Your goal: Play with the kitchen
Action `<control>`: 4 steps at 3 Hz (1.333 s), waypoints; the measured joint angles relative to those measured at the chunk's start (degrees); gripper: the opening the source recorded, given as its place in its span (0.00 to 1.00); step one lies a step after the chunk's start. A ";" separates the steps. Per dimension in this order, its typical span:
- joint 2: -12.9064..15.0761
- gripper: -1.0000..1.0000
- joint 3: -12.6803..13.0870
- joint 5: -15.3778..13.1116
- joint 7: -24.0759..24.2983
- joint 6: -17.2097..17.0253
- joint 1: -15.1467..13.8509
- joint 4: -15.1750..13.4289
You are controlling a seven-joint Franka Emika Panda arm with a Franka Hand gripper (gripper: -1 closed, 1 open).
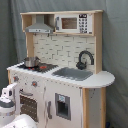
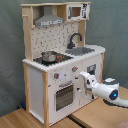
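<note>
The kitchen stood upright on a light wood floor against a grey backdrop, filling the middle of both exterior views.

Second exterior view, left to right:
- Small metal pot sat on the stovetop, at about 9 o'clock from the grey sink. Likely parked there as a play prop, on the burner where a pot belongs.
- Hood hung directly above the stovetop, at 12 o'clock from the pot, mimicking a real range.
- Oven door with its window looked closed, below the knobs.
- Black faucet arched over the sink from its back edge.
- Microwave sat in the top shelf, at about 3 o'clock from the hood.
- The gripper was at the cabinet front, at about 3 o'clock from the oven door, close against the panel. I judged the arm reached in from the second exterior view's right to work something on the front. Whether it touched anything, I cannot tell; the fingers were apart.

First exterior view: the arm showed at the lower left, at about 8 o'clock from the stovetop; the fingers were hidden.

Writing: none readable. The microwave carried a button panel, but no brand or label could be made out.
</note>
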 joint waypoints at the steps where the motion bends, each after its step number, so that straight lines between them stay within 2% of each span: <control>1: 0.00 1.00 0.73 -0.04 -0.66 4.43 -3.71 0.00; 2: 0.00 1.00 0.93 -0.04 -1.73 8.77 -7.53 0.77; 3: 0.00 1.00 2.05 0.21 -0.57 9.24 -11.82 4.62; 4: 0.07 1.00 2.05 0.28 -0.49 9.24 -13.85 6.77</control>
